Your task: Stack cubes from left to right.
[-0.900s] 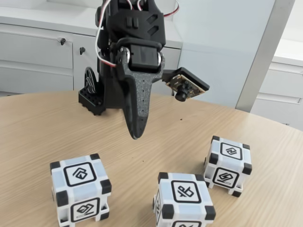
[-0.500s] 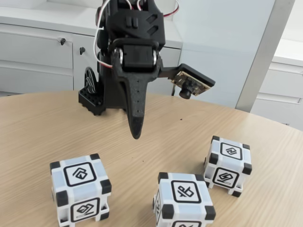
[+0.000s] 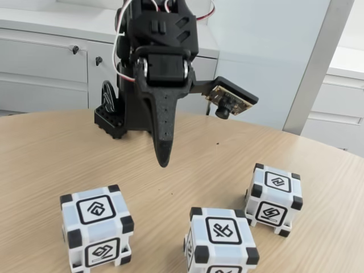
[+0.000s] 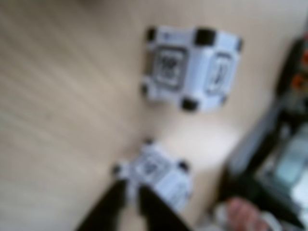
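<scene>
While the arm (image 3: 159, 51) stands at the 12 o'clock edge of the round wooden table (image 3: 45, 153), its black gripper (image 3: 164, 162) hangs point-down above the tabletop, clear of every cube. In the fixed view the fingers read as a single tapering blade, pressed together or nearly so. In the blurred wrist view two dark finger shapes (image 4: 120, 207) rise from 6 o'clock with a narrow pale slit between them; the gripper (image 4: 131, 192) holds nothing. A small camera board (image 3: 230, 101) juts from the wrist toward 3 o'clock.

Three cubes rest singly on the table, none stacked, each white with black corner blocks and black-framed symbols. In the fixed view, the left cube (image 3: 96, 227) lies at 8 o'clock from the gripper tip. The middle cube (image 3: 220, 239) sits at 5 o'clock, partly cut by the lower edge. The right cube (image 3: 274, 199) sits at 4 o'clock, well apart from the left cube and near the middle one, without touching it.

In the wrist view, one cube (image 4: 192, 67) lies at 1 o'clock from centre and another (image 4: 159, 173) at 6 o'clock, just above the fingertips; blur hides which cubes these are. White cabinets (image 3: 45, 68) stand behind the table.
</scene>
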